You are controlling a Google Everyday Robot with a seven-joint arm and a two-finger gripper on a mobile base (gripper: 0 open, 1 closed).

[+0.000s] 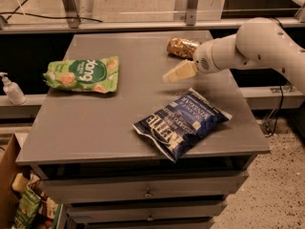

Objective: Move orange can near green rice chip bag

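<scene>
Grey bench with two snack bags, a can and the robot's tool above it.

Nearest, grey drawers point(147, 190) sit under the grey flat-topped bench point(95, 137), with speckled floor point(281, 175) to the right. A dark blue crinkly Kettle chip bag point(183, 123) lies near the front edge. Further back, the cream tool point(177, 72) on the white arm point(257, 46) hovers right of centre; I cannot tell if it is apart or together. The light green rice chip bag point(83, 74) lies well apart at left. The small orange-brown metal can point(182, 46) lies on its side just behind the tool, at the far right. Metal frame posts point(190, 4) stand beyond.
</scene>
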